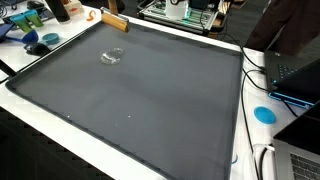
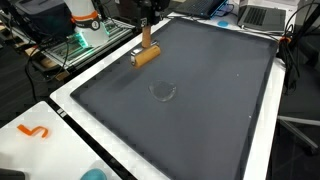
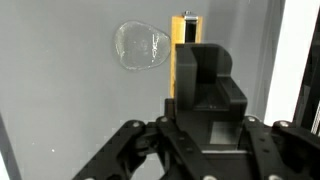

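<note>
Wooden roller's handle sits in the gripper [image 3: 205, 70], well above the grey mat [image 3: 70, 110]. The jaws are pinching it, not just shut beside it. It looks light, stiff and not slippery, so I'd grab across its narrow sides. A clear blob [image 3: 140, 46] lies further out at its 9 o'clock, apart.

We see a wooden roller with a handle, light orange-brown, held in the gripper above the dark grey mat [image 2: 220, 100].
</note>
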`<control>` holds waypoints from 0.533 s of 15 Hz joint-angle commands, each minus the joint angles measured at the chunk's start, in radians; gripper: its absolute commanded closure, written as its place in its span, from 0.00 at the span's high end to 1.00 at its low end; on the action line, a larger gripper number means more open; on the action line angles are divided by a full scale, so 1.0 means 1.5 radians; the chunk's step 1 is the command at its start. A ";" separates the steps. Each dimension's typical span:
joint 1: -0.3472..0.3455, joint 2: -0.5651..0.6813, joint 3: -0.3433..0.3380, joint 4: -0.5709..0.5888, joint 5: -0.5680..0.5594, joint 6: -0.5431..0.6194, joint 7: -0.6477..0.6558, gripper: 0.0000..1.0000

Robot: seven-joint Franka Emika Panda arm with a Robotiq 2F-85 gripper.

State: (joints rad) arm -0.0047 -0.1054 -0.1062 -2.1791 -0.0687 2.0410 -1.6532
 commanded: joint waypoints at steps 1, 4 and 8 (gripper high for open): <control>-0.013 0.035 -0.002 -0.006 0.021 0.017 -0.064 0.24; -0.027 0.055 -0.001 -0.024 0.033 0.053 -0.100 0.24; -0.046 0.073 -0.002 -0.047 0.047 0.118 -0.141 0.24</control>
State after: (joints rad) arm -0.0490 0.0073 -0.1071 -2.2145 -0.0366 2.1500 -1.7929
